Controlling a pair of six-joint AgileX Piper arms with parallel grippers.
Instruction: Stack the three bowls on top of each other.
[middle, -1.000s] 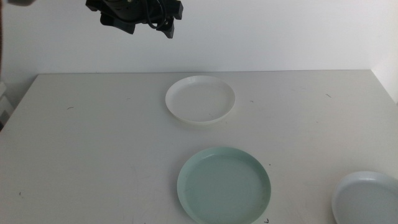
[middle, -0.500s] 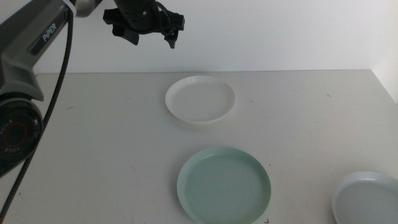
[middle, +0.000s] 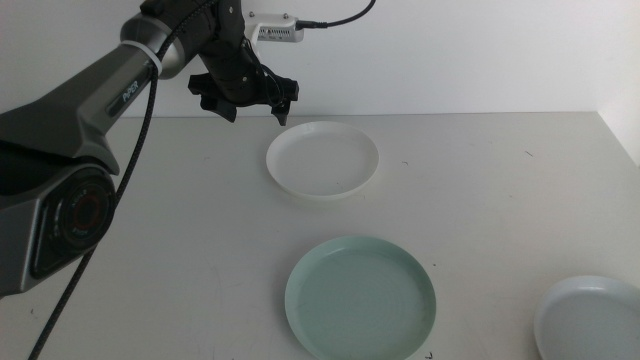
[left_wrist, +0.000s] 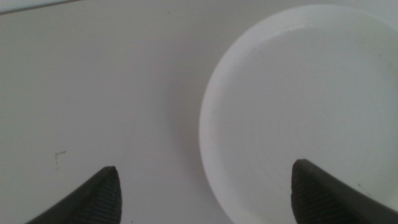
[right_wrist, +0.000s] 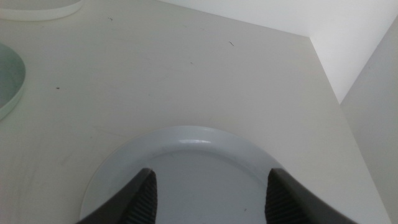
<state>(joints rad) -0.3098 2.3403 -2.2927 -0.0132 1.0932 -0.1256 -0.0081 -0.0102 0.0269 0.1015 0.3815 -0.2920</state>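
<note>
Middle view shows the three bowls apart on the tabletop (middle: 150, 250), none stacked: the white bowl (middle: 322, 160) lies farthest back, the green bowl (middle: 361, 298) sits nearer the camera and well apart from it, and the grey-blue bowl (middle: 590, 320) is cut off at the near right corner. The left claw (middle: 250, 100) hangs above the tabletop at the back, just beside the white bowl's left rim and not touching it. Its wrist camera looks straight down: the white bowl (left_wrist: 298, 112) fills one side, and the two dark jaws stand wide apart, released and empty, one over bare tabletop and the other over the bowl's inside, so the rim falls between them. The right claw (right_wrist: 210, 199) waits over the grey-blue bowl (right_wrist: 186, 174), jaws spread and holding nothing; the edge of the green bowl (right_wrist: 9, 81) shows to one side in that view. I judge the step in hand to be the approach to the first pick, the white bowl, with stacking itself not begun. The next move would call for lowering the left claw so one jaw goes inside the rim and one outside, then closing on that thin low wall. The rim is shallow and smooth, so a pinch set too high may slip, and one set too low may press the outer jaw against the tabletop.
</note>
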